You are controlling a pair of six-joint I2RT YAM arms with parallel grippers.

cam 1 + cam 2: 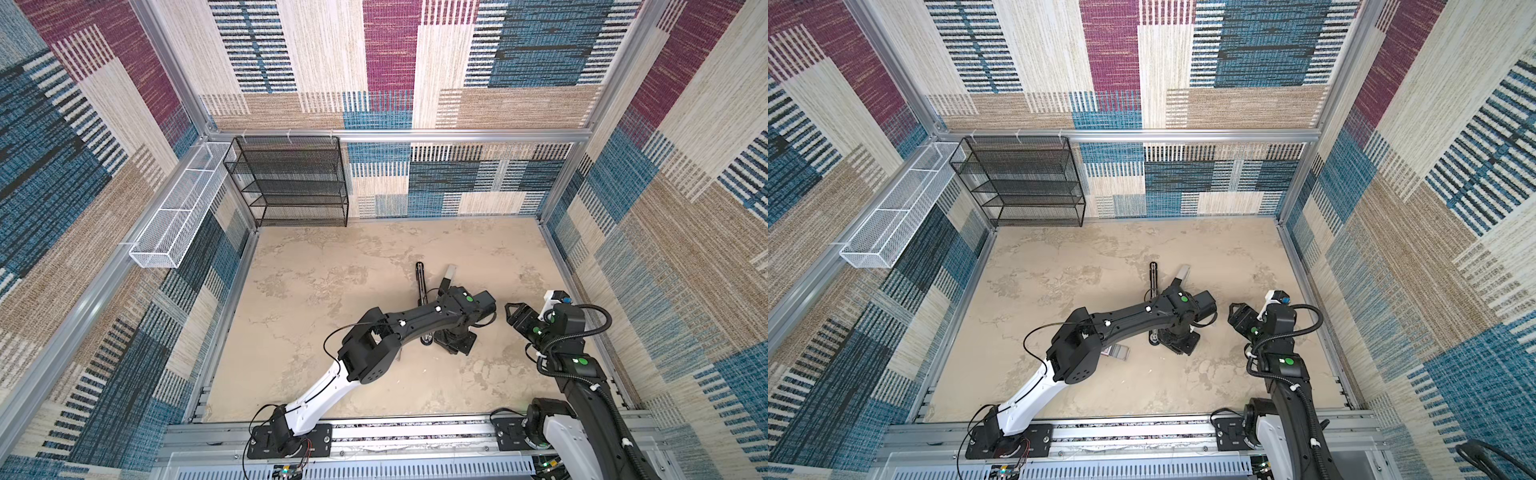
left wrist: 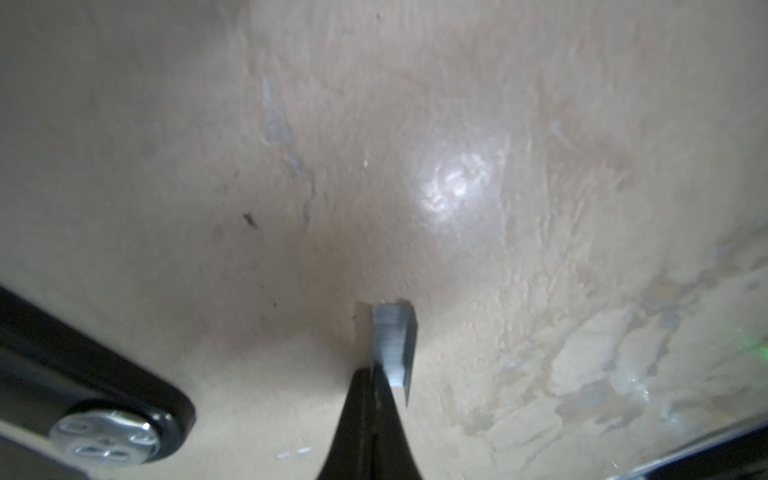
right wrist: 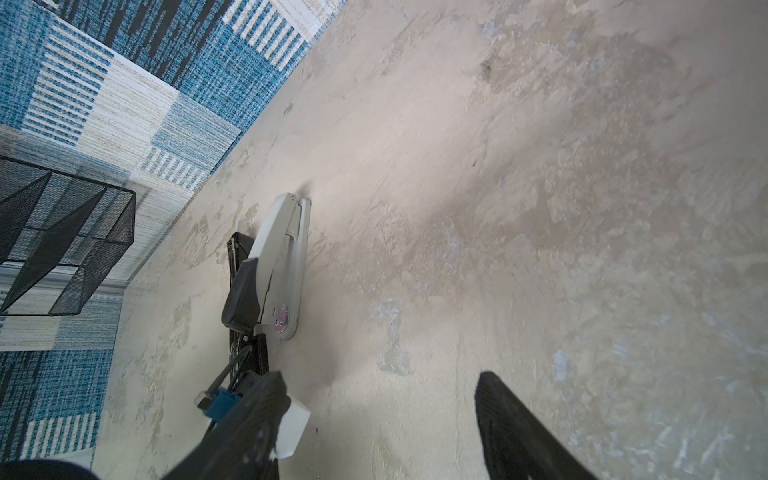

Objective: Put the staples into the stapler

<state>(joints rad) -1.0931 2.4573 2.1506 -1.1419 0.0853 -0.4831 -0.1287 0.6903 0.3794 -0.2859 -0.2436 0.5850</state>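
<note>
Left gripper (image 2: 376, 376) is clamped on the near end of a strip of staples (image 2: 392, 345), low over the middle of the tabletop (image 2: 540, 124); most of the strip juts free. The black stapler (image 1: 420, 282) lies just beside it. Right gripper (image 3: 382, 399) stands apart, empty. Advised: lift level and slowly, and align the strip with the channel before lowering.

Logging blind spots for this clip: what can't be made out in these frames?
- Left gripper: hidden under its own wrist in both top views. The left wrist view shows it shut, but not whether the staple strip is pinched or lies beside it.
- Staple box: only a corner shows beneath the left arm in a top view; contents hidden.
- Black stapler: magazine too small to read, its middle covered by that arm.
</note>
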